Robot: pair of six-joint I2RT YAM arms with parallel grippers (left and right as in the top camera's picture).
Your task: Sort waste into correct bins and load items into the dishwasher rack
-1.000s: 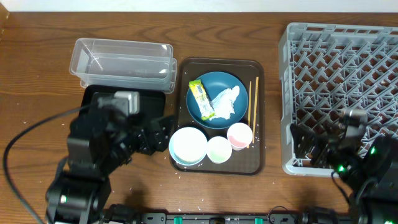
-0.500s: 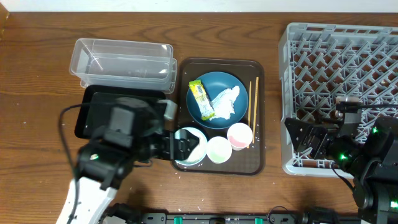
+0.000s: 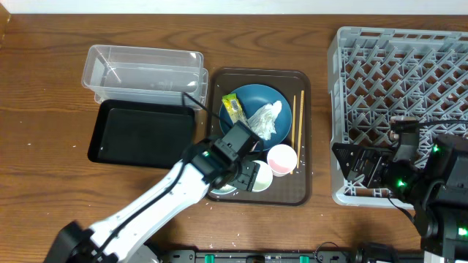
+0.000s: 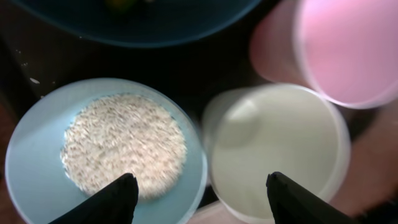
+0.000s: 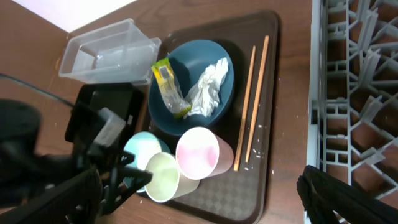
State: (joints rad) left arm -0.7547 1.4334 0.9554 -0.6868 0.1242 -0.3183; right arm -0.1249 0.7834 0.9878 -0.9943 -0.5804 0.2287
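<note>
My left gripper [image 3: 245,177] hovers open over the brown tray, its fingertips [image 4: 118,199] straddling the near rims of the light blue bowl [image 4: 37,155], which holds rice [image 4: 124,143], and the whitish cup [image 4: 277,149]. Neither is held. The pink cup [image 3: 281,158] lies beside them. On the dark blue dish [image 3: 281,102] rest the yellow-green wrapper [image 3: 235,111] and the white tissue [image 3: 265,120]. The chopsticks [image 3: 298,120] lie to its right. My right gripper [image 3: 358,168] stands wide open at the grey rack's [image 3: 402,73] near left corner, empty.
The clear tub [image 3: 142,69] and black tray [image 3: 139,131] sit left of the brown serving tray [image 3: 303,191]. A few rice grains lie scattered on the brown tray and on the table in front of it.
My left arm has swung right, from beside the black tray to over the bowl and whitish cup, and its jaws have narrowed a little. The right arm has hardly moved.
</note>
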